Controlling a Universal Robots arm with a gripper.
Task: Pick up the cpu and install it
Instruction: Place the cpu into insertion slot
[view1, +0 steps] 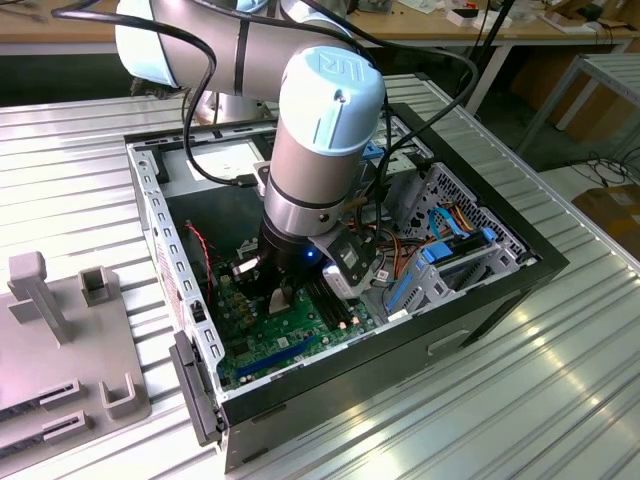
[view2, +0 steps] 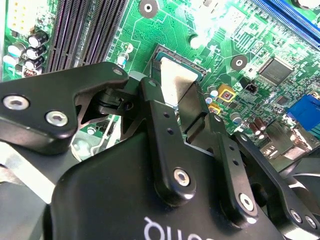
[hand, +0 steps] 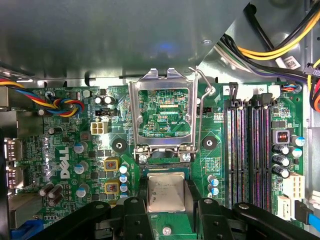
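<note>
The cpu (hand: 166, 192), a small silver-grey square chip, sits between my gripper's black fingers (hand: 142, 196), low over the socket (hand: 165, 169) on the green motherboard (hand: 65, 150). In the second wrist view the cpu (view2: 176, 84) shows its metal top over the socket's dark rim, with my gripper (view2: 184, 102) shut on its edges. The hinged metal socket frame (hand: 134, 112) stands swung open beside the socket. In the exterior view my gripper (view1: 281, 296) reaches down into the open computer case (view1: 150, 210) above the motherboard (view1: 290, 342).
Long black memory slots (hand: 245, 150) run beside the socket. Yellow and orange cables (hand: 272, 50) and a drive cage (view1: 450, 235) crowd one side of the case. Grey fixtures (view1: 60, 330) stand on the ribbed table at the exterior view's left.
</note>
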